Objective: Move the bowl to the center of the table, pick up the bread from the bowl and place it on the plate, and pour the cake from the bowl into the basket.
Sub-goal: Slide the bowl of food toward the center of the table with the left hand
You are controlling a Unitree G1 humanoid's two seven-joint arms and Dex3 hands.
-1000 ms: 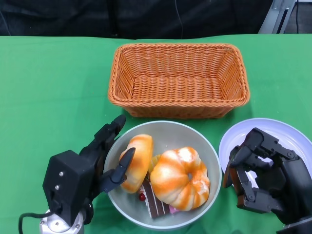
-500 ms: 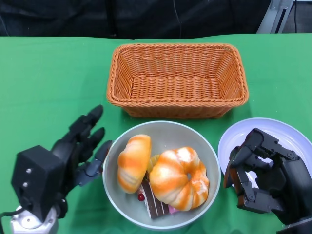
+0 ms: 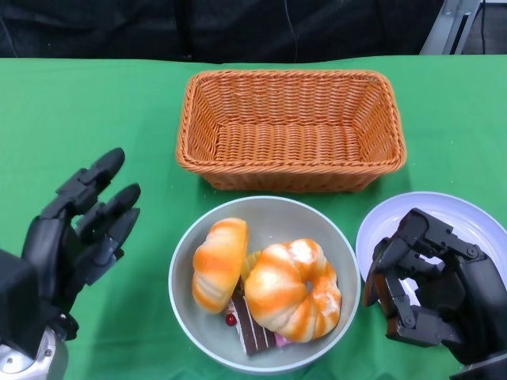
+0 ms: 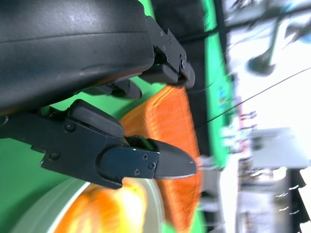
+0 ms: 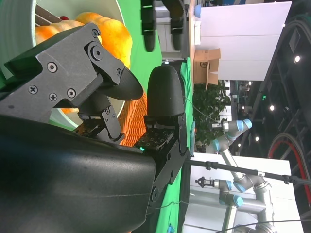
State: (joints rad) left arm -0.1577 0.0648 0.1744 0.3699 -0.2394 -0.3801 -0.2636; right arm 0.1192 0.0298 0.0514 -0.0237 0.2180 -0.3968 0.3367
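My left hand (image 3: 75,229) is spread wide and holds nothing, hovering over the green table (image 3: 87,111) well to the left of the bowl (image 3: 333,237), touching none of it. My right hand (image 3: 432,289) hangs over the near part of the white plate (image 3: 467,214), fingers curled inward with nothing in them, just right of the bowl's rim. The grey bowl sits at the near middle of the table, in front of the basket (image 3: 291,131); in it lie an oval bread (image 3: 219,263), a round orange-and-white striped bread (image 3: 293,289), and a dark layered cake (image 3: 253,328) partly tucked under them. My right wrist view shows the bowl's rim (image 5: 14,73) and bread (image 5: 114,36) past my fingers; my left wrist view is blurred, with basket (image 4: 170,141) and bread (image 4: 104,213) as orange smears
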